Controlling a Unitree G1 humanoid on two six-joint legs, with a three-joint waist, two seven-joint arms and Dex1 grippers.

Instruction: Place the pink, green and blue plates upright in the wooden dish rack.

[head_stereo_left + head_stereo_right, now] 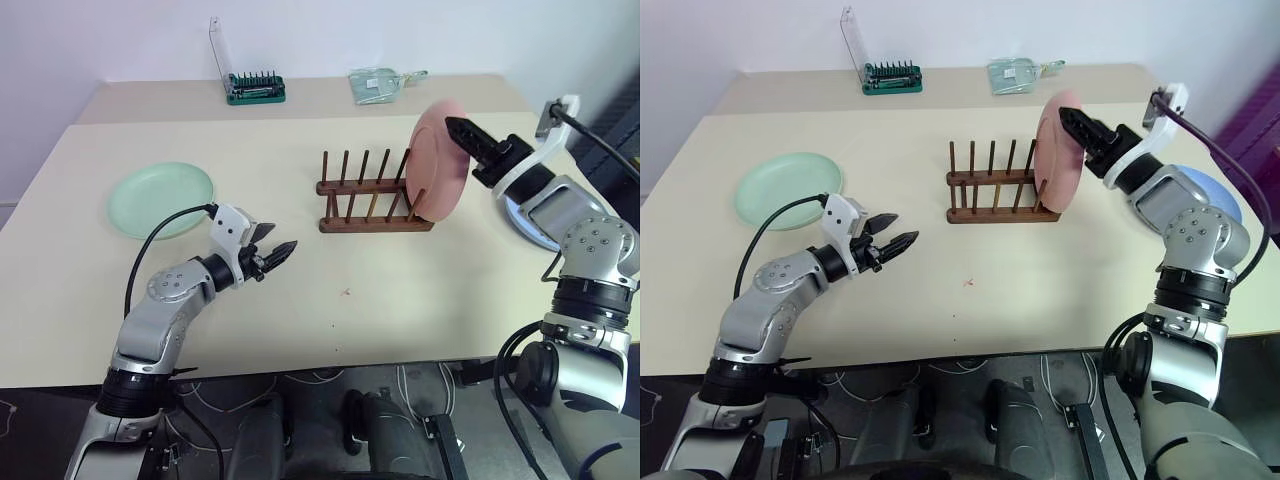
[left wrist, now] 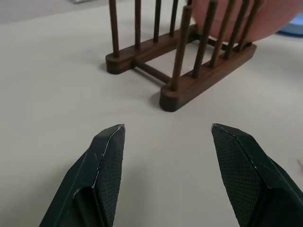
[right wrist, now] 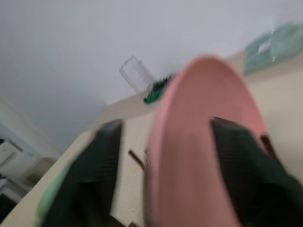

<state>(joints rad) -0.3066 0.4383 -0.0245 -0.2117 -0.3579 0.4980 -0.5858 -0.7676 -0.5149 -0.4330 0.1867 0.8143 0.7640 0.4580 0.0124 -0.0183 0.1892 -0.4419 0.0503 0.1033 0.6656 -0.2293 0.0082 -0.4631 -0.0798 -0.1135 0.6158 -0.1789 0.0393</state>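
Hidden/unclear: blue plate (image 1: 530,228) at right of frame was mostly covered by the right arm; only a pale blue arc showed. Right wrist view was blurred by motion. Lower rim of the pink plate (image 1: 440,160) sat behind the rack pegs, so exact seating could not be made out.
Right gripper (image 3: 163,137): jaws spread, one finger on each side of the pink plate's upper rim; whether the pads touched the plate could not be told.
Left gripper (image 2: 168,130): jaws spread wide, nothing between them, hovering over bare tabletop (image 1: 300,290) at lower left of centre, pointing toward the rack.
Wooden dish rack (image 1: 368,200): centre of frame on the tabletop; pink plate stood upright, slightly tilted, at its right-hand end among the last pegs. Other slots empty.
Green plate (image 1: 160,198): flat on the tabletop, left of frame, well apart from the rack.
Background: green bit holder (image 1: 255,88) with clear lid raised, upper centre-left; clear packet (image 1: 378,83) upper centre.
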